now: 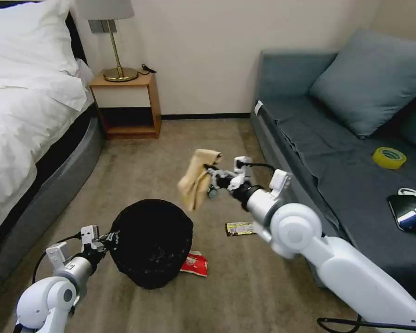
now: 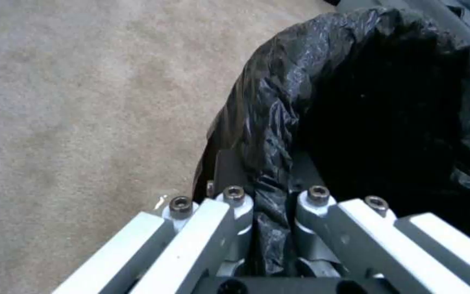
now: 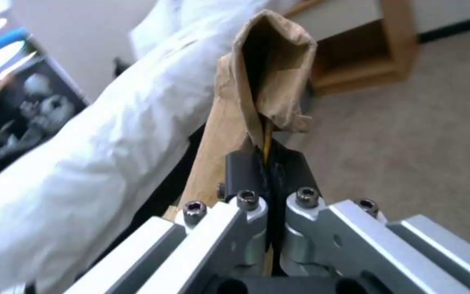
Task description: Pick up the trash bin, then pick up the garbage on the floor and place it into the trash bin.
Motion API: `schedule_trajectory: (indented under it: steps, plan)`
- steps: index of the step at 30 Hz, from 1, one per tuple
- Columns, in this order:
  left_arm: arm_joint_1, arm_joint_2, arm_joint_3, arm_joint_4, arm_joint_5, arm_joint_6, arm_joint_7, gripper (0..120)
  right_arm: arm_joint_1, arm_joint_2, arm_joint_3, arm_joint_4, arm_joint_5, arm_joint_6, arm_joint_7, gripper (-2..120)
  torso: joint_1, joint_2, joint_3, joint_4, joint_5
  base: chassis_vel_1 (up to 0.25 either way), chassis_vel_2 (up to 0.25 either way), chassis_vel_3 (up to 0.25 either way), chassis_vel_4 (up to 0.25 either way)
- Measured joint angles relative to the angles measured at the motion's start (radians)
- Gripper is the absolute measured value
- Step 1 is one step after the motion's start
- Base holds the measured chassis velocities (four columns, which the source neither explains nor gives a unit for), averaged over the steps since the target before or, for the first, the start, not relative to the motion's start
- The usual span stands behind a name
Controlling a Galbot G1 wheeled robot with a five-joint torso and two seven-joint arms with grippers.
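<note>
With our left gripper [image 2: 270, 196] pinching the trash bin [image 1: 151, 240] rim, our right gripper [image 1: 211, 170] grips the tan scrap [image 1: 196, 179]; it needs carrying over the bin's mouth.

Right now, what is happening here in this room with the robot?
The robot is tidying litter off the carpet. Its left gripper is closed on the black liner at the rim of the trash bin. Its right gripper holds a limp tan scrap in the air, beyond the bin's opening. A red snack packet lies beside the bin and a bar wrapper lies farther out, both on the floor.
</note>
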Motion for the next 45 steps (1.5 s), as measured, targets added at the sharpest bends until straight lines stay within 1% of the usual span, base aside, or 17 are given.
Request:
schedule_trajectory:
  steps: [7,9,15,20,21,23,25,27,30,31,34,35,37,38,40,41,45]
  plan:
    - [0.013,-0.012,0.002,-0.016,-0.027,0.015,-0.009,4,0.036,0.046,-0.122,-0.071,-0.13,0.016,-0.08,0,0.0,0.0,0.0,0.0,0.0,0.0,0.0,0.0,0.0]
    - [0.014,-0.014,0.002,-0.018,-0.027,0.015,-0.01,4,0.038,0.05,-0.13,-0.078,-0.138,0.016,-0.083,0,0.0,0.0,0.0,0.0001,0.0,0.0,0.0,0.0,0.0]
    - [0.024,-0.022,-0.002,-0.027,-0.029,0.015,-0.01,4,0.04,0.101,-0.205,-0.155,-0.243,0.019,-0.126,0,0.0,0.0,0.0,0.0001,0.0001,0.0,0.0,0.0,0.0]
    - [0.025,-0.023,-0.005,-0.027,-0.034,0.015,-0.012,4,0.039,0.114,-0.242,-0.184,-0.283,0.019,-0.14,0,0.0,0.0,0.0,0.0001,0.0,0.0,0.0,0.0,0.0]
    - [0.026,-0.023,-0.006,-0.027,-0.035,0.015,-0.012,4,0.039,0.115,-0.246,-0.189,-0.289,0.019,-0.144,5,0.0,0.0,0.0,0.0,0.0,0.0,0.0,0.0,0.0]
    - [0.026,-0.023,-0.006,-0.027,-0.035,0.015,-0.012,4,0.039,0.115,-0.247,-0.191,-0.292,0.019,-0.147,7,0.0,0.0,0.0,0.0,0.0,0.0,0.0,0.0,0.0]
    - [0.026,-0.022,-0.008,-0.025,-0.038,0.014,-0.012,4,0.04,0.113,-0.25,-0.195,-0.301,0.018,-0.157,19,0.0,0.0,0.0,0.0,0.0001,0.0,0.0,0.0,0.0]
    - [0.026,-0.022,-0.008,-0.025,-0.041,0.014,-0.012,4,0.041,0.112,-0.251,-0.196,-0.303,0.018,-0.16,22,0.0,0.0,0.0,0.0001,0.0001,0.0,0.0,0.0,0.0]
    - [0.025,-0.019,-0.012,-0.023,-0.049,0.012,-0.018,4,0.043,0.11,-0.257,-0.197,-0.315,0.016,-0.162,37,0.0,0.0,0.0,0.0,0.0,0.0,0.0,0.0,0.0]
    - [0.025,-0.019,-0.012,-0.023,-0.049,0.012,-0.018,4,0.043,0.11,-0.257,-0.197,-0.315,0.016,-0.162,37,0.0,0.0,0.0,0.0,0.0,0.0,0.0,0.0,0.0]
    - [0.025,-0.016,-0.021,-0.023,-0.058,0.011,-0.026,4,0.046,0.112,-0.263,-0.197,-0.323,0.012,-0.163,49,0.0,0.0,0.0,0.0,0.0,0.0,0.0,0.0,0.0]
    - [0.025,-0.014,-0.026,-0.023,-0.063,0.01,-0.028,4,0.049,0.115,-0.267,-0.199,-0.329,0.01,-0.165,56,0.0,0.0,0.0,0.0,0.0001,0.0,0.0,0.0,0.0]
    - [0.025,-0.013,-0.027,-0.023,-0.065,0.01,-0.029,4,0.05,0.115,-0.268,-0.2,-0.332,0.009,-0.167,57,0.0,0.0,0.0,0.0,0.0001,0.0,0.0,0.0,0.0]
    - [0.026,-0.012,-0.032,-0.023,-0.07,0.01,-0.029,4,0.056,0.115,-0.271,-0.203,-0.343,0.009,-0.175,65,0.0,0.0,0.0,0.0,0.0001,0.0,0.0,0.0,0.0]
    - [0.027,-0.011,-0.035,-0.024,-0.074,0.01,-0.032,4,0.062,0.115,-0.271,-0.204,-0.346,0.009,-0.18,73,0.0,0.0,0.0,0.0,0.0001,0.0,0.0,0.0,0.0]
    - [0.027,-0.011,-0.035,-0.024,-0.074,0.01,-0.032,4,0.062,0.115,-0.271,-0.204,-0.346,0.009,-0.18,73,0.0,0.0,0.0,0.0,0.0001,0.0,0.0,0.0,0.0]
    - [0.029,-0.014,-0.042,-0.025,-0.078,-0.006,-0.049,4,0.077,0.121,-0.257,-0.212,-0.349,0.012,-0.18,92,0.0,0.0,0.0,0.0,-0.0001,0.0,0.0,0.0,0.0]
